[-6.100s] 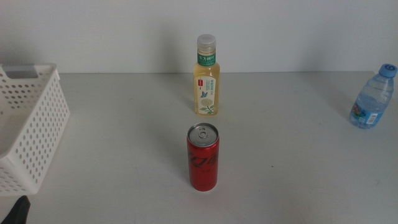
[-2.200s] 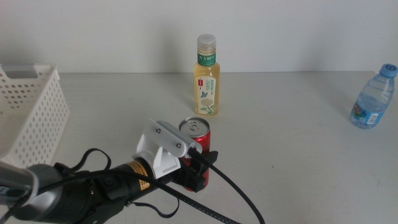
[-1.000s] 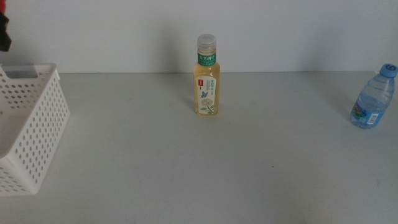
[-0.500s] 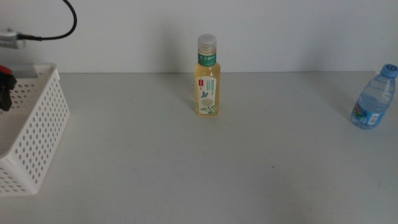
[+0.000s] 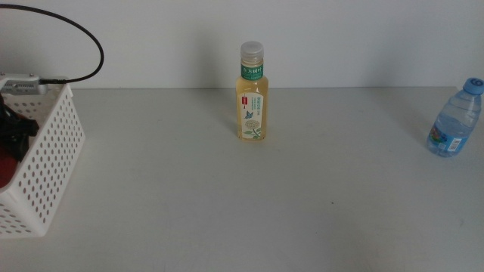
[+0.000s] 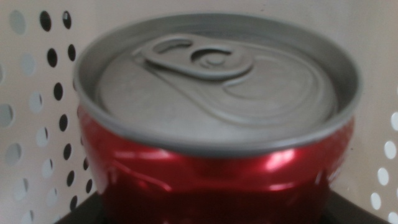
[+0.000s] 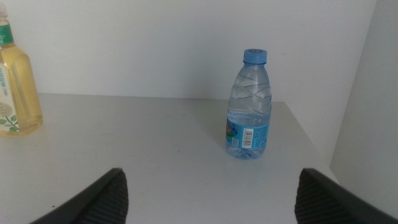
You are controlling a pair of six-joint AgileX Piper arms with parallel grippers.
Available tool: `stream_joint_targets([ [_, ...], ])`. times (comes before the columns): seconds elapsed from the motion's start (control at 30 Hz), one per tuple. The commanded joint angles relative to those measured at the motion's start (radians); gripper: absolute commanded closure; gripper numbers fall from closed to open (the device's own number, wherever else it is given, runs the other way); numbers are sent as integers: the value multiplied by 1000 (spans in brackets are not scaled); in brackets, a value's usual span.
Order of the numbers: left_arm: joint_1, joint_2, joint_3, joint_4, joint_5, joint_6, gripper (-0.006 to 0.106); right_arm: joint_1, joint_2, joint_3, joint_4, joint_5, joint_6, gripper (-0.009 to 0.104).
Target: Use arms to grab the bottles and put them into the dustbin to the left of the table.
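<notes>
Your left gripper (image 5: pixel 11 128) sits inside the dustbin (image 5: pixel 53 151) at far left, clamped on the can (image 6: pixel 217 137) — the middle view shows it only in part. Right gripper (image 7: pixel 208 199) waits wide open, facing the water bottle (image 7: pixel 249 106); tea bottle (image 5: pixel 252 94) stands mid-table (image 5: pixel 227 196).

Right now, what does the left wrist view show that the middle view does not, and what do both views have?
Only the left wrist view shows the red can clearly, close up, with its silver top and pull tab, between the left gripper's dark jaws. Only the middle view shows the tea bottle standing at the table's centre, the water bottle at the far right, and a black cable above the basket. Both show the white perforated dustbin; in the middle view only a red patch shows over its rim.
</notes>
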Motion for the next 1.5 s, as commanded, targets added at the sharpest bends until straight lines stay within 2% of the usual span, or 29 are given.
stream_joint_targets([
  [0.0, 0, -70, -35, -12, -5, -6, 63, -6, -21, -9, -5, -80, -5, 17],
  [0.1, 0, -70, -35, -9, -3, -6, 39, -6, -21, -9, -5, -80, -5, 17],
  [0.13, 0, -73, -36, 1, 5, -8, 24, -6, -21, -9, -5, -80, -5, 17],
  [0.23, 0, -84, -41, 32, 34, -18, 7, -6, -21, -9, -5, -80, -5, 17],
  [0.43, -14, -118, -88, 19, 168, -33, 7, -6, -21, -9, -5, -80, -5, 17],
  [0.57, -29, -204, -93, -100, 170, -37, 7, -6, -21, -9, -5, -80, -5, 17],
  [0.67, -69, -274, -93, -152, 170, -37, 7, -6, -21, -9, -5, -80, -5, 17],
  [0.83, -191, -413, -93, -133, 170, -52, 7, -6, -21, -9, -5, -80, -5, 17],
  [0.97, -319, -526, -77, -106, 149, -148, 7, -6, -21, -9, -5, -80, -5, 17],
  [1.1, -492, -681, 60, -37, -24, -244, 7, -6, -21, -9, -5, -80, -5, 17],
  [1.27, -692, -886, 351, 35, -432, -251, 7, -6, -21, -9, -5, -80, -5, 17],
  [1.47, -806, -1053, 706, 49, -872, -251, 7, -6, -21, -9, -5, -80, -5, 17],
])
